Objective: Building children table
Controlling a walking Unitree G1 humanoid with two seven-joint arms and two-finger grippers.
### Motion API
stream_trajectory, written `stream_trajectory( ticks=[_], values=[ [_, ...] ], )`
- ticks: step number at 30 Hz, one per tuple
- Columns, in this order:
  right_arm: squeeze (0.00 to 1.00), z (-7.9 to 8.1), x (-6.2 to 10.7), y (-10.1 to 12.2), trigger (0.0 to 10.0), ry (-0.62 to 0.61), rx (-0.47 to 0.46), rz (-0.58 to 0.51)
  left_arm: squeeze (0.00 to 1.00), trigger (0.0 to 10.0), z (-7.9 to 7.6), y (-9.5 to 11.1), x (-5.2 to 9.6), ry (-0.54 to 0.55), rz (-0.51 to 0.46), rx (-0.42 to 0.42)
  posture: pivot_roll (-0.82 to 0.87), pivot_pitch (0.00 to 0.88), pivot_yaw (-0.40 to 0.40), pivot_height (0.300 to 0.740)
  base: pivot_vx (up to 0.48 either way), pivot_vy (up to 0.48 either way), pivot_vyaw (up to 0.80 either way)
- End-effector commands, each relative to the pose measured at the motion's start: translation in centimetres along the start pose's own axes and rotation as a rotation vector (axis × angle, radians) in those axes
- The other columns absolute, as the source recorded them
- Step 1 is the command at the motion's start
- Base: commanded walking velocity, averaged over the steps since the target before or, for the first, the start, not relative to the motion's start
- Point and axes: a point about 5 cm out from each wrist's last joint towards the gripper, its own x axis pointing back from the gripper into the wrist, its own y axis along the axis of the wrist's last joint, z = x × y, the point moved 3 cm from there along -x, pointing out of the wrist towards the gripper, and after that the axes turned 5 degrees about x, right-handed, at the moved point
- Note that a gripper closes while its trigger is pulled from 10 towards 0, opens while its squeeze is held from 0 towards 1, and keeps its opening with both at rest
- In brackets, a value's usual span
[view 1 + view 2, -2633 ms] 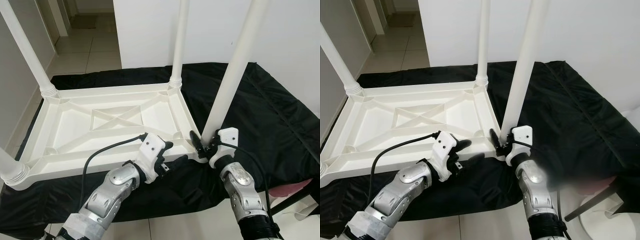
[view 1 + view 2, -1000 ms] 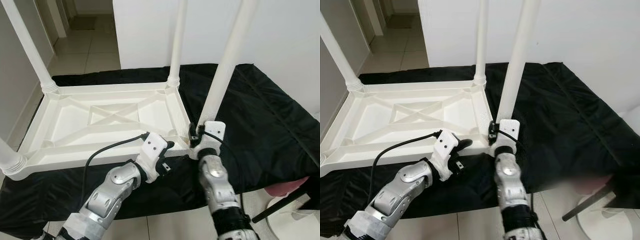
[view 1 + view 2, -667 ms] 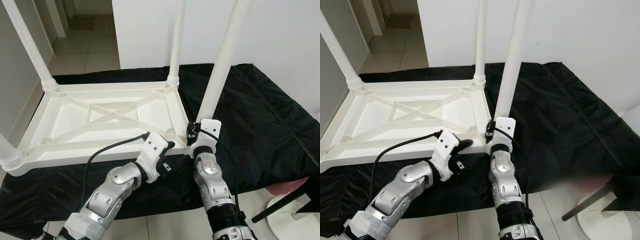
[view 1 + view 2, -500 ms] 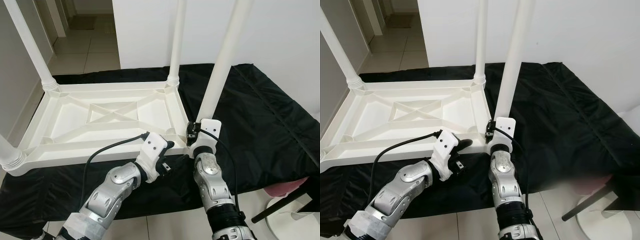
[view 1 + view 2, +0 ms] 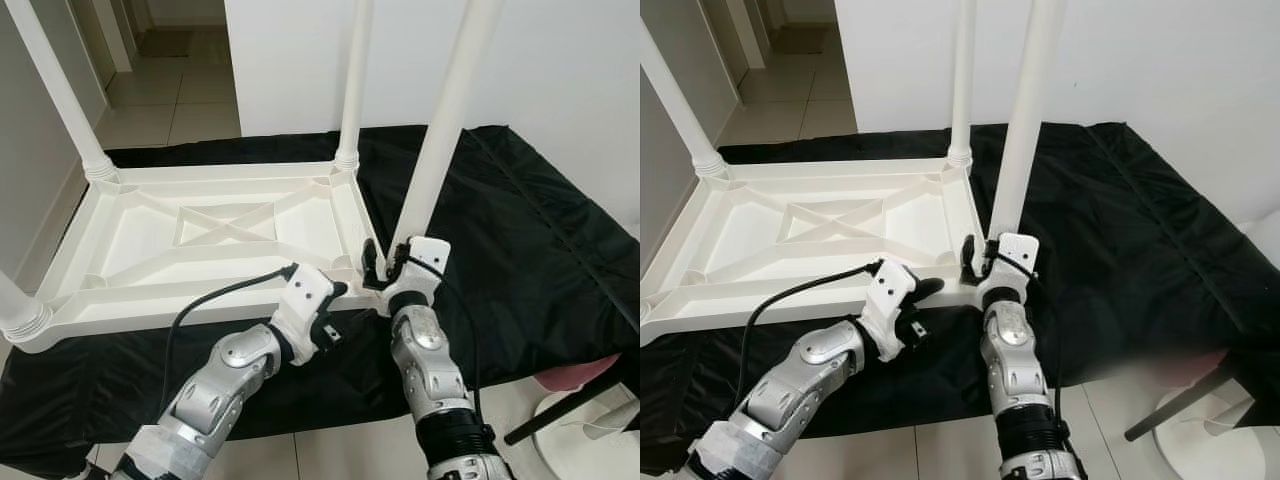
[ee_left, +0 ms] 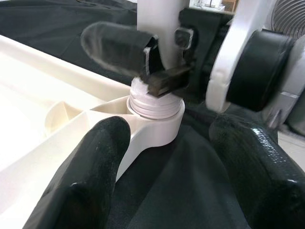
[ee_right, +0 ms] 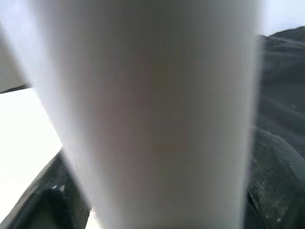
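I see my right gripper (image 5: 385, 268) has rotated, open around the table leg (image 5: 440, 130) at centre frame; the left gripper (image 5: 345, 303) hangs released beside the tabletop (image 5: 200, 240).

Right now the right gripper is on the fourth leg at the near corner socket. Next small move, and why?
Probably keep twisting the leg down into the corner socket. The right gripper is open round the leg's base, and the left wrist view shows white thread rings above the socket rim, so it looks not fully seated. The left gripper sits open beside the tabletop corner.
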Motion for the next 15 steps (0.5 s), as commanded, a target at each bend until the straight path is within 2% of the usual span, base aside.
stream_trajectory(
  ticks=[1, 7, 15],
  values=[
    [0.0, -0.1, 0.2, 0.0, 10.0, 0.016, -0.008, -0.006, 0.0, 10.0, -0.5, 0.2, 0.1, -0.057, 0.006, -0.011, -0.05, 0.016, -0.001, 0.74, 0.0, 0.0, 0.0],
    [0.0, -0.8, 1.1, -0.2, 10.0, 0.086, 0.03, -0.011, 0.0, 10.0, -0.4, 0.1, 0.2, -0.053, 0.007, -0.011, -0.05, 0.018, -0.005, 0.74, 0.0, 0.0, 0.0],
    [0.0, -0.5, 1.9, -0.2, 10.0, 0.148, 0.049, -0.026, 0.0, 10.0, -0.7, 0.2, 0.3, -0.066, 0.003, 0.018, -0.05, 0.02, -0.005, 0.74, 0.0, 0.0, 0.0]
  ],
)
